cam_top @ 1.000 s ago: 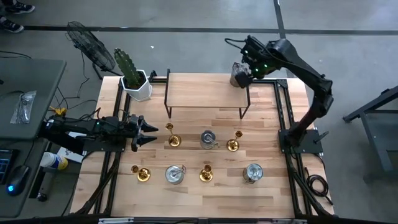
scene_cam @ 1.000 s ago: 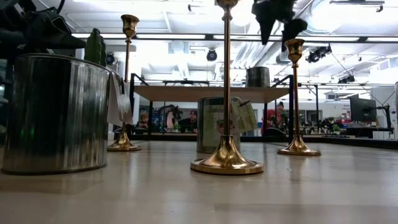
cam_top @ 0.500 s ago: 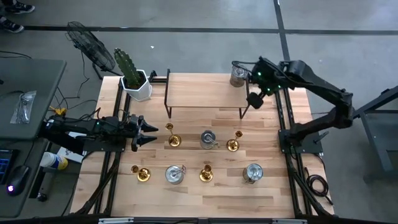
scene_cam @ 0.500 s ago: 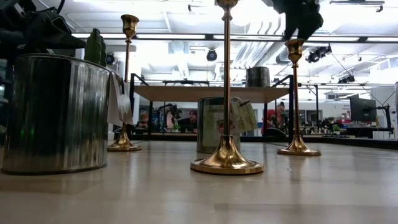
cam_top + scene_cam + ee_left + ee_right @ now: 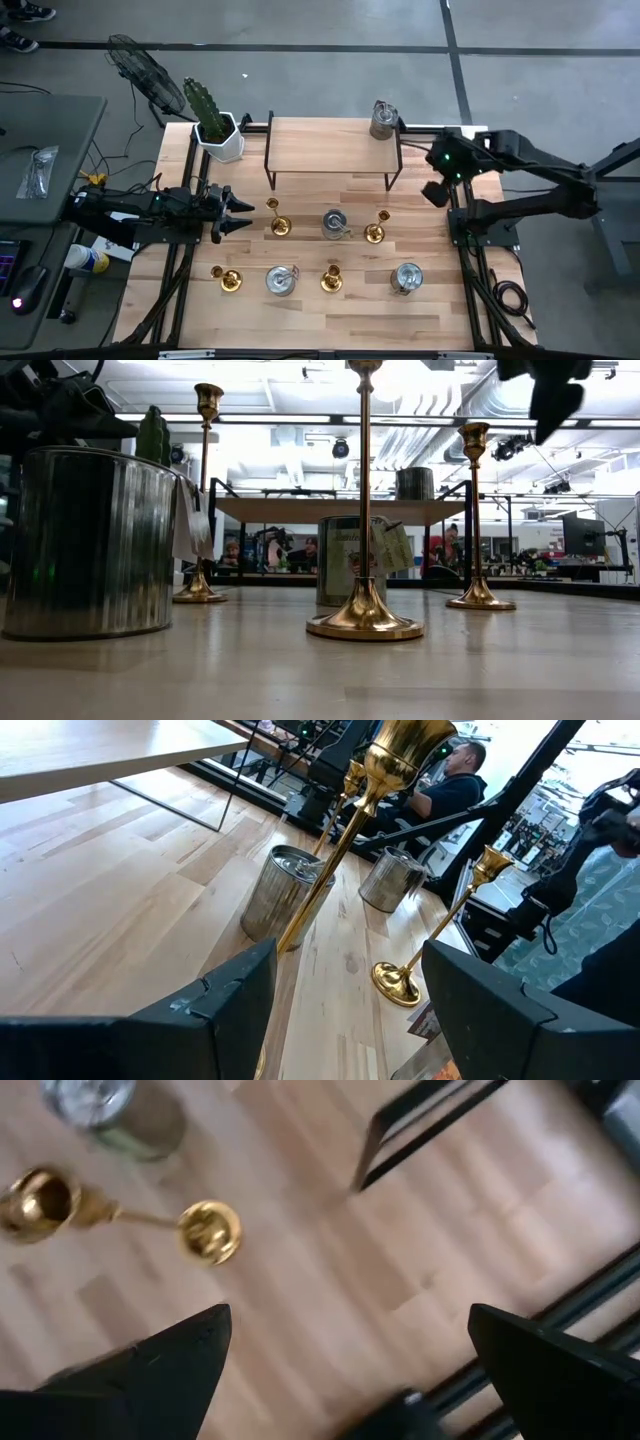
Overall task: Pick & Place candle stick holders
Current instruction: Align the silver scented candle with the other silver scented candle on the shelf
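Swung off the raised shelf (image 5: 330,150) since a second ago, right end effector (image 5: 434,192) now released above the tabletop (image 5: 310,300) edge, silver holder (image 5: 381,120) left on the shelf. Nearest upright gold candlestick (image 5: 376,230) inboard of it. Left end effector (image 5: 240,214) open, idle beside another candlestick (image 5: 279,226).

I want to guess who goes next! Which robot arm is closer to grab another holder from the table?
Probably the right. The left gripper sits open right beside a gold candlestick, which shows between its jaws in the left wrist view. The right gripper hangs open, empty, over the table's right edge, but it is moving while the left stays still.
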Robot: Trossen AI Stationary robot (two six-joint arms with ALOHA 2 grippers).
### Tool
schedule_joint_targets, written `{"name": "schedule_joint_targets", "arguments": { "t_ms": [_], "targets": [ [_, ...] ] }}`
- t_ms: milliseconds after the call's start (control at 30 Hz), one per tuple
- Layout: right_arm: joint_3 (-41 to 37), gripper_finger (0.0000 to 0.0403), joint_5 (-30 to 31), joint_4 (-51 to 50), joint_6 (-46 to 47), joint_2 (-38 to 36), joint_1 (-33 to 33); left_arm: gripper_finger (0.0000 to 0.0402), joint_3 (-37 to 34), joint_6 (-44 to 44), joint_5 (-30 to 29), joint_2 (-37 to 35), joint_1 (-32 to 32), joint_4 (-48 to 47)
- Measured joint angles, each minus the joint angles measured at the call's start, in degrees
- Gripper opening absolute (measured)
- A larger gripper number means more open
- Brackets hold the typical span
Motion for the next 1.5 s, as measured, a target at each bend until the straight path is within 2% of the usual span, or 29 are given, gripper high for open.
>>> {"name": "schedule_joint_targets", "arguments": {
  "t_ms": [333,533,700,967,1233,1500],
  "targets": [
    [-7.75,0.04,-9.15,-1.53,13.89,-5.29,11.32,0.0246,-0.01,0.01,0.0,0.0,-0.01,-0.01],
    [-12.11,0.04,-12.71,-0.18,15.62,-4.75,20.81,0.0246,0.0,0.01,0.0,0.0,0.0,0.0],
    [-14.3,0.04,-12.34,4.57,15.54,-3.92,29.22,0.0246,0.01,0.0,0.0,0.0,-0.01,-0.01],
    [-15.61,0.04,-7.53,14.92,15.28,-0.14,40.85,0.0246,0.01,0.01,0.0,0.0,-0.01,0.0],
    [-15.61,0.04,-6.7,21.67,6.42,8.69,47.95,0.0246,0.0,0.01,0.0,0.0,0.0,0.01],
    [-15.61,0.04,-6.54,28.94,1.69,16.98,52.45,0.0246,0.01,0.01,0.0,0.0,0.01,-0.01]
  ]
}}
